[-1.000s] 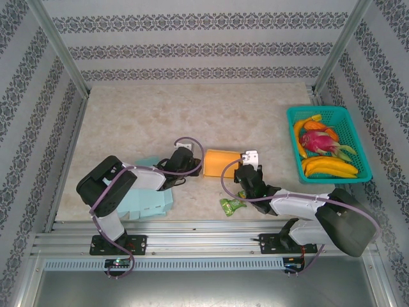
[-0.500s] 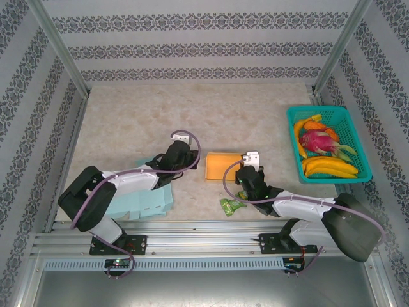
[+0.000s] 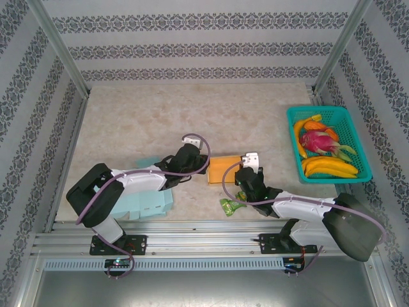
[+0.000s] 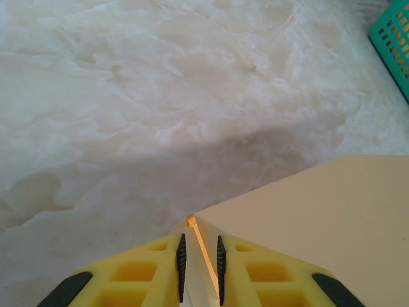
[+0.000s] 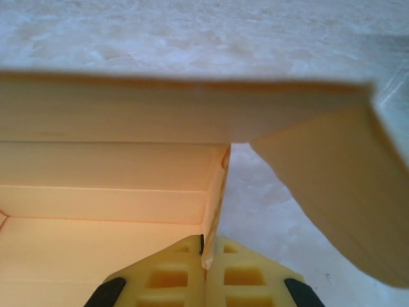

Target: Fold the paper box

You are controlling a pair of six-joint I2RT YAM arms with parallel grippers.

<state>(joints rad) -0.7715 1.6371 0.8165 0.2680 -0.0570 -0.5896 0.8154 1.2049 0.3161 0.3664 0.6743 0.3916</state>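
Now left gripper [image 4: 199,248] back on box [image 3: 223,170].

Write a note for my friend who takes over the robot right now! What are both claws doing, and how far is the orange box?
Left gripper: part open at the left edge of the orange paper box.
Right gripper: shut on an upright wall at the box's right end.
Box: mid-table, between both arms; pale blue flat paper sheets lie by the left arm.
Done: some walls stand up.
To do: one side flap hangs loose; finish folding.
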